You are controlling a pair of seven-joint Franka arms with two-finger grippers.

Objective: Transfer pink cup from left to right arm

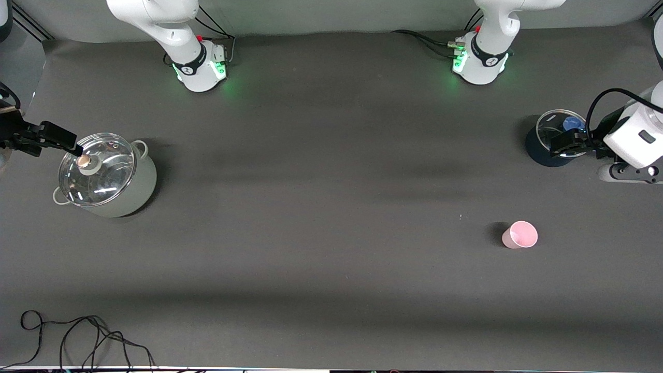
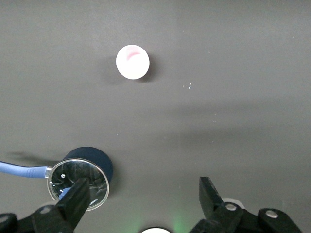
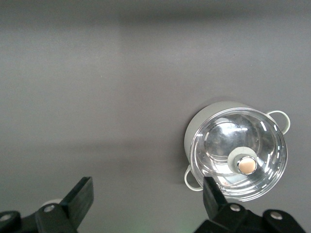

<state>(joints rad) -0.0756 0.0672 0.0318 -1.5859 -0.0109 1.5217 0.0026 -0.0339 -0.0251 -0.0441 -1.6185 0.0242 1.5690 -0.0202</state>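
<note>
Pink cup waiting untouched, both arms hanging back with jaws wide.

The pink cup [image 1: 520, 234] is standing alone on the surface [image 1: 321, 207], toward the left arm's end. The left gripper [image 1: 570, 142] is hovering over a dark lidded pot [image 1: 544, 147], the right gripper [image 1: 65, 141] over the grey pot [image 1: 106, 176]; open room surrounds the cup for a descent.

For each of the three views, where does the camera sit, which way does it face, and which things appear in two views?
Front view: high across the table, facing both bases; sees pink cup, grey pot, dark pot.
Left wrist view: looks down past open left tool; cup and dark pot.
Right wrist view: looks down past open right tool; grey pot.
Shared: cup and dark pot, front and left wrist; grey pot, front and right wrist.
</note>
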